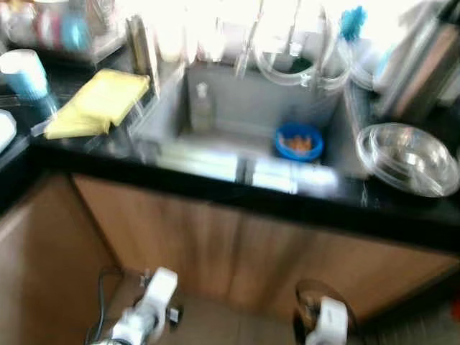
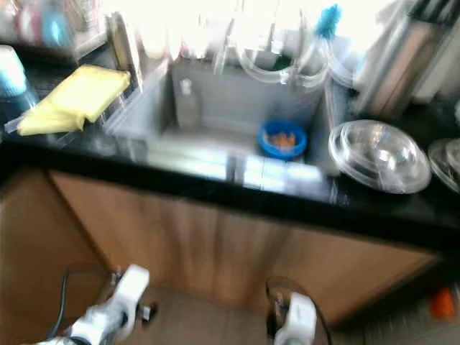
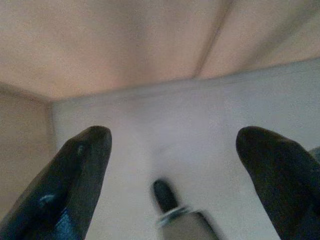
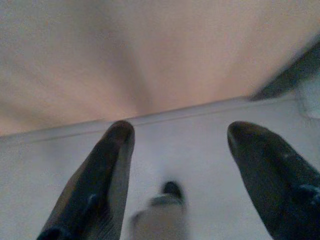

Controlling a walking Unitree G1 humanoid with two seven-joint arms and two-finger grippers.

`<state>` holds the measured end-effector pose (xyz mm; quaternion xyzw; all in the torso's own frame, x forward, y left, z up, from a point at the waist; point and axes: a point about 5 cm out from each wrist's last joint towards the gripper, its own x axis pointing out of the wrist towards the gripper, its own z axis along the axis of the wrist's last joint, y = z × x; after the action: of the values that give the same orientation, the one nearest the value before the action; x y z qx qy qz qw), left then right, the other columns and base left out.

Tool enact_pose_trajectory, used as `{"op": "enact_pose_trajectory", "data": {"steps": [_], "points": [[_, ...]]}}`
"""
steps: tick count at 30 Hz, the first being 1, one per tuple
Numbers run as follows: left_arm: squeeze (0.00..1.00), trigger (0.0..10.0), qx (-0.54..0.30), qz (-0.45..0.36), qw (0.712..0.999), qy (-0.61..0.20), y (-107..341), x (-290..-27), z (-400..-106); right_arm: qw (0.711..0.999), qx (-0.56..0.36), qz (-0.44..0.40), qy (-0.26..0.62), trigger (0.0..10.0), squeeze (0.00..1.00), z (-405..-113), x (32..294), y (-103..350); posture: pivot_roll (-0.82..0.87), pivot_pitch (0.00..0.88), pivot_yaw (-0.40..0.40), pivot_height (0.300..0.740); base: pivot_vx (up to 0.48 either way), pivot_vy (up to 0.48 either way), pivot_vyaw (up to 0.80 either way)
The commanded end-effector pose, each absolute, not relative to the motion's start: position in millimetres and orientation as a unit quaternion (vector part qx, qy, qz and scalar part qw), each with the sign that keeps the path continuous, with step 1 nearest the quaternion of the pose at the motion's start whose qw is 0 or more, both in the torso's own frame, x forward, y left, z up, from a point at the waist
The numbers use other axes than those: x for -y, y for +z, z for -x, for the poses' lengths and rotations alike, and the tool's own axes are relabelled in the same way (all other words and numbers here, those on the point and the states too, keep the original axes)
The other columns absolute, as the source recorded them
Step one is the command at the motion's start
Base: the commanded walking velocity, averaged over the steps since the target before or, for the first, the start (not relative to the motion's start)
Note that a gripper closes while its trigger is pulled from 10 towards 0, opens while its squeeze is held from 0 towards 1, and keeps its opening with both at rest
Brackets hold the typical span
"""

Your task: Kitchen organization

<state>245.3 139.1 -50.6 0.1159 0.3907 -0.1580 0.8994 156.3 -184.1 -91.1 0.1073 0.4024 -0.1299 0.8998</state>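
Approach step: both arms hang low, left tool [image 3: 170, 165] and right tool [image 4: 175, 160] spread wide, empty. Next, reach toward the sink [image 1: 237, 115] at 12 o'clock on the surface [image 1: 215, 188].

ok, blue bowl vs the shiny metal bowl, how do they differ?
The blue bowl sits down inside the sink; the metal bowl rests up on the black counter to the sink's right. The blue bowl is opaque and looks smaller; the metal bowl is shiny and wider. The blue bowl holds something orange, too blurred to name; nothing can be made out in the metal bowl. Both are round and upright.
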Motion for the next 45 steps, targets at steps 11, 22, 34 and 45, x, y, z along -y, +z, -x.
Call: {"op": "enact_pose_trajectory", "data": {"steps": [11, 22, 34, 45], "points": [[0.0, 10.0, -0.4, -0.124, 0.896, -0.15, -53, -151, -241, 0.905, -0.392, -0.109, -0.121, 10.0, 0.0, -162, 179, -89, 0.14, 0.065, -0.096, 0.74, 0.085, 0.0, 0.0], [0.0, 10.0, -0.408, -0.127, 0.89, -0.16, -57, -146, -236, 0.929, -0.352, -0.064, -0.092, 10.0, 0.0, -165, 181, -83, 0.13, 0.064, -0.098, 0.74, 0.0, 0.0, 0.0], [0.0, 10.0, -0.41, -0.13, 0.888, -0.161, -58, -150, -235, 0.971, -0.202, 0.0, -0.128, 10.0, 0.0, -172, 212, -49, 0.11, 0.058, -0.099, 0.74, 0.0, 0.0, 0.0], [0.0, 10.0, -0.412, -0.132, 0.887, -0.161, -58, -152, -234, 0.987, -0.085, 0.021, -0.135, 10.0, 0.0, -180, 214, -3, 0.12, 0.046, -0.103, 0.74, 0.0, 0.0, 0.0]]}}
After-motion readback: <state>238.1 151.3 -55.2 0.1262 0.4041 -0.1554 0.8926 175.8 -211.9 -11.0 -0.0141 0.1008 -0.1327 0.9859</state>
